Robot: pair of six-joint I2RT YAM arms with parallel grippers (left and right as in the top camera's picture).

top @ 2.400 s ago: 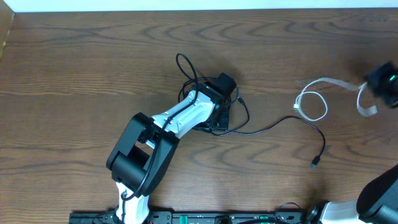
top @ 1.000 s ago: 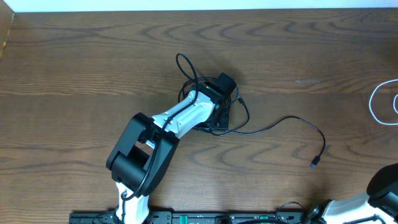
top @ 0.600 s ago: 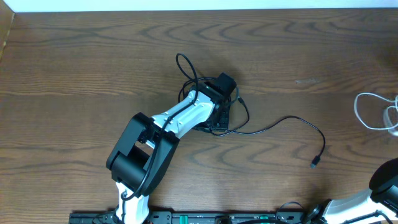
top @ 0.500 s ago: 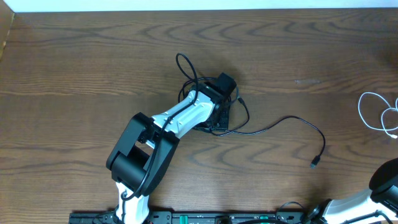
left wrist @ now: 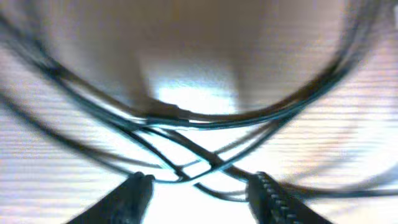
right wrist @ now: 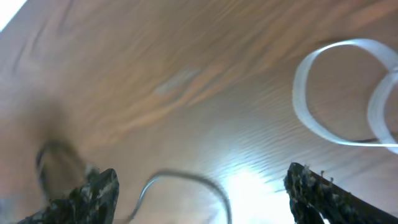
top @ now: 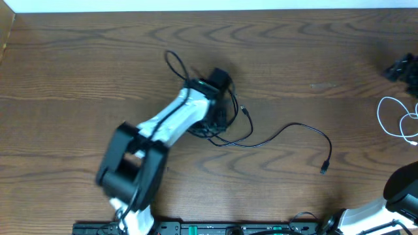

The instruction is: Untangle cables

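A tangle of thin black cables [top: 225, 124] lies at mid-table under my left gripper [top: 210, 121]. One black strand runs right to a small plug [top: 324, 168]. In the left wrist view, my left gripper [left wrist: 200, 186] stands open, and several black cables [left wrist: 186, 165] cross blurred between and just beyond its fingertips [left wrist: 138, 185]. A white cable [top: 398, 121] lies looped at the table's right edge. My right gripper [top: 400, 67] hovers above it, open and empty. The right wrist view shows my right gripper [right wrist: 205, 193] spread wide over the wood, with the white cable [right wrist: 339, 93] and a black loop [right wrist: 186, 177] below.
The wooden table [top: 98, 59] ends at a pale wall strip along the top. My left arm's dark base link [top: 127, 173] rises at the lower left. A black rail [top: 215, 228] runs along the near edge, and the right arm's base [top: 398, 196] sits at the lower right.
My right gripper has opened and let the white cable drop at the right edge, then moved up. My left arm has swung left and up, the black tangle shifting with it, its jaws wider.
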